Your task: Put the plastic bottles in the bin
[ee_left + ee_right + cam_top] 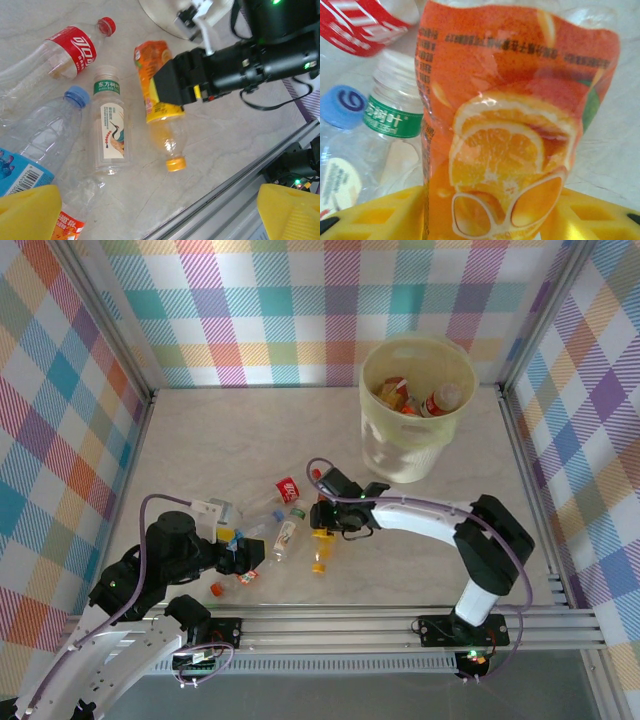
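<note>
An orange-labelled plastic bottle (pixel 515 125) lies on the table with its orange cap (pixel 176 163) toward the near rail. My right gripper (pixel 490 220) is shut on its body, a yellow finger (pixel 375 217) pressed to each side. In the top view that gripper (pixel 325 523) is over this bottle (pixel 322 545). Left of it lie a green-labelled bottle (pixel 109 125), a red-labelled bottle (pixel 65 50) and a blue-capped bottle (pixel 45 140). My left gripper (pixel 160 220) hangs open over the cluster of bottles, holding nothing. The pale-yellow bin (pixel 415 405) stands at the back right with bottles inside.
A crushed bottle with an orange cap (pixel 216 589) lies by my left gripper (pixel 240 558). The metal rail (pixel 330 625) runs along the near edge. Checked walls enclose the table on three sides. Bare tabletop lies between the bottle cluster and the bin.
</note>
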Controlling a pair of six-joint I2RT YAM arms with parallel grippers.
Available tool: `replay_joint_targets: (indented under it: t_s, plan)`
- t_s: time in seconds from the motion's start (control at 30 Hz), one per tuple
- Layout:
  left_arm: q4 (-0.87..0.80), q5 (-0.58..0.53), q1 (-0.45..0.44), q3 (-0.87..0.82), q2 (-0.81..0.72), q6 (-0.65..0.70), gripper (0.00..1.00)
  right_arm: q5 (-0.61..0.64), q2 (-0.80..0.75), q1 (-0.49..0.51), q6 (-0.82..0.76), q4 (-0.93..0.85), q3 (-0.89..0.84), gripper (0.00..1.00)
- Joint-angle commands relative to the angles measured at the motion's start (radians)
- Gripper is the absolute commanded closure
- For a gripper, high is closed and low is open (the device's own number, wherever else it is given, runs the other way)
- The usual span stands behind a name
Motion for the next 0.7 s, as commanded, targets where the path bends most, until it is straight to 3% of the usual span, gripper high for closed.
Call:
replay_joint_targets:
  t_s: [0.0,0.4,0.67]
  plan:
    - [0.004,0.020,-0.005,0.006,-0.008,0.017,0.00,-0.023,-0.089,-0.041,-0.104,-0.062,0.021,0.44]
    - [0.012,0.023,-0.005,0.001,-0.008,0.020,0.00,-0.073,-0.237,-0.129,-0.288,-0.246,0.208,0.45]
    - [0.018,0.033,-0.005,-0.001,-0.004,0.023,0.00,-0.102,-0.251,-0.188,-0.366,-0.348,0.420,0.45]
